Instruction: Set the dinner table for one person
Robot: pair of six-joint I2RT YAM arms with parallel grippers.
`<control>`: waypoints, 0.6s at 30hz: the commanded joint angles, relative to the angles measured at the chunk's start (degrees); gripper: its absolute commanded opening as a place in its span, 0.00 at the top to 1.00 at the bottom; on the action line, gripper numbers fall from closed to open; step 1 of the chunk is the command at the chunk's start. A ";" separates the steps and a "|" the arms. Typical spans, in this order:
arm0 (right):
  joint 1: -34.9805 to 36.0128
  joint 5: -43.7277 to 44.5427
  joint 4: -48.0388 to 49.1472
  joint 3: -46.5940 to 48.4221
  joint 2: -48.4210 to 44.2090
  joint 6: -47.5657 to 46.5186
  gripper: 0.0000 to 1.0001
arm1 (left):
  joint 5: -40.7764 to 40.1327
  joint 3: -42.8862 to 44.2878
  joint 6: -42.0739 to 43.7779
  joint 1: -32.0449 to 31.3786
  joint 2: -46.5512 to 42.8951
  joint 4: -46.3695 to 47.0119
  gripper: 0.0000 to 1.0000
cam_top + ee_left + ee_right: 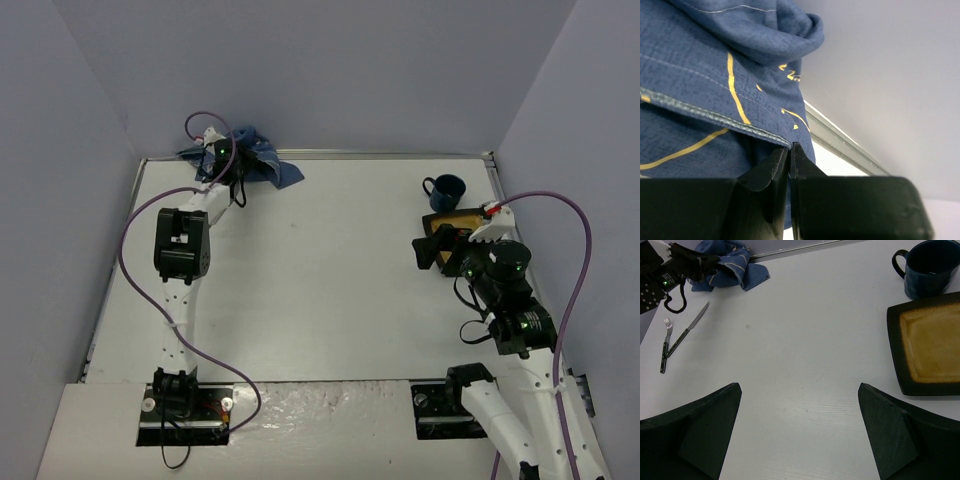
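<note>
We see the white tabletop (330,290) filling the middle of the top view. At its upper left the left end effector (790,148) is pinched together on the blue cloth (715,75); the right end effector (799,390) gapes wide, empty, near the plate (932,342) and mug (927,267)

Your top view looks down from above and behind the arm bases (185,400), taking in the whole desk (330,260). Your left wrist view sits hard against the blue cloth (715,75) at the far rim (840,142), its own fingers (765,172) at the bottom edge. Your right wrist view looks across the desk toward that rim from further back, sharing the blue cloth, plate (935,340) and mug (932,267) with the top view.
</note>
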 commanded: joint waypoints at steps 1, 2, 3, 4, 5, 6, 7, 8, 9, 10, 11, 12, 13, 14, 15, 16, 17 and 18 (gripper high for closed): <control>0.39 -1.48 4.31 3.28 0.33 0.53 0.00 | 6.44 9.35 5.19 -0.21 -12.25 -1.24 1.00; 0.39 -1.83 4.35 3.59 0.46 0.56 0.00 | 7.82 10.60 5.87 -0.23 -13.17 -2.79 1.00; 0.39 -2.24 4.40 3.86 0.57 0.55 0.00 | 9.36 11.88 6.52 -0.24 -13.84 -4.69 1.00; 0.39 -2.59 4.40 4.33 0.57 0.46 0.00 | 11.36 14.75 7.56 -0.32 -15.06 -7.17 1.00; 0.39 -2.89 4.40 4.82 0.57 0.36 0.00 | 13.36 17.60 8.54 -0.42 -16.26 -9.66 1.00; 0.39 -2.86 4.40 5.32 0.57 0.09 0.00 | 15.30 20.28 9.02 -0.61 -17.31 -12.14 1.00; 0.39 -2.82 4.40 5.82 0.57 -0.18 0.00 | 17.25 22.96 9.49 -0.81 -18.36 -14.63 1.00; 0.39 -2.65 4.40 6.35 0.71 -0.23 0.00 | 18.72 23.77 9.84 -1.21 -20.31 -16.16 1.00; 0.39 -2.45 4.40 6.88 0.87 -0.23 0.00 | 20.12 24.24 10.16 -1.66 -22.42 -17.51 1.00; 0.39 -2.43 4.38 7.28 1.23 -0.10 0.00 | 20.66 23.11 10.63 -2.06 -25.07 -18.75 1.00; 0.39 -2.51 4.34 7.63 1.69 0.09 0.00 | 20.82 21.27 11.16 -2.44 -27.96 -19.93 1.00; 0.39 -2.69 4.31 7.87 2.12 0.39 0.00 | 20.80 19.08 11.68 -2.97 -31.34 -20.65 1.00; 0.39 -3.05 4.31 7.97 2.53 0.88 0.00 | 20.50 16.35 12.18 -3.73 -35.50 -20.62 1.00; 0.39 -3.35 4.30 7.92 3.08 1.63 0.00 | 20.01 12.74 12.58 -4.61 -39.56 -20.23 1.00; 0.39 -3.60 4.26 7.68 3.85 2.71 0.00 | 19.29 7.96 12.87 -5.66 -43.48 -19.35 1.00; 0.39 -4.08 4.21 7.37 4.72 3.55 0.00 | 18.58 2.78 13.10 -6.60 -47.02 -18.11 1.00; 0.39 -5.38 4.15 6.87 5.92 3.63 0.00 | 17.81 -3.35 13.18 -7.26 -49.58 -15.90 1.00; 0.39 -8.11 4.35 6.60 7.16 3.63 0.00 | 15.99 -6.39 13.24 -8.63 -53.62 -14.90 1.00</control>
